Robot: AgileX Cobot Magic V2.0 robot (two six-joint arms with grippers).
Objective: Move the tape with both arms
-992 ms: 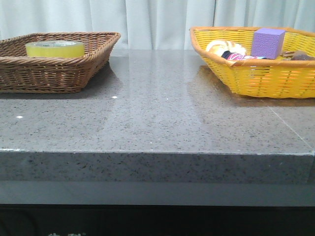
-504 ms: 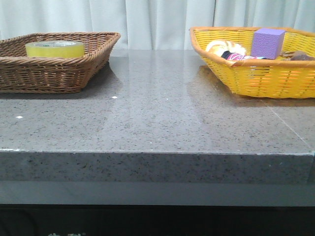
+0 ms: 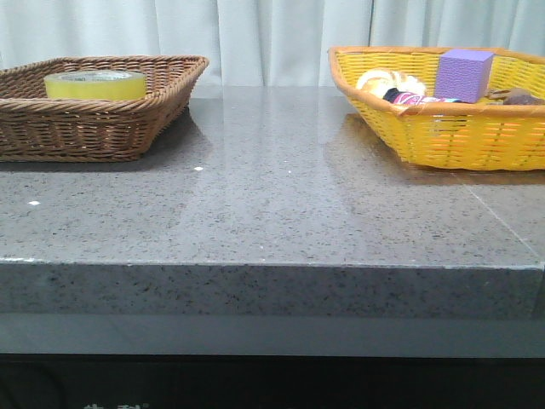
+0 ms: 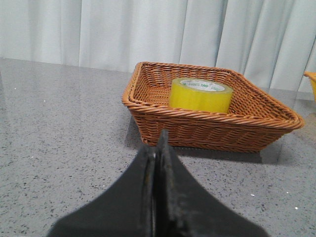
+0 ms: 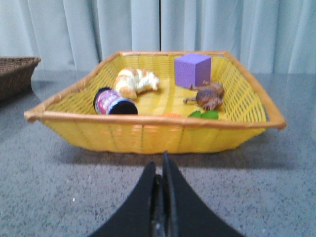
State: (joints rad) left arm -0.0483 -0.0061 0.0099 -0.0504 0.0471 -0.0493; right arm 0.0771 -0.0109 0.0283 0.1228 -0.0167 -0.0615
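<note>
Tape (image 3: 94,84): one wide roll, translucent yellow-green, a short thick cylinder with a hollow centre and a pale printed core ring. Lies flat, hole facing up, inside the brown wicker basket (image 3: 162,98) at the far left of the table. Only its upper part shows above the basket rim in the front view; the left wrist view (image 4: 201,95) shows more of it.
</note>
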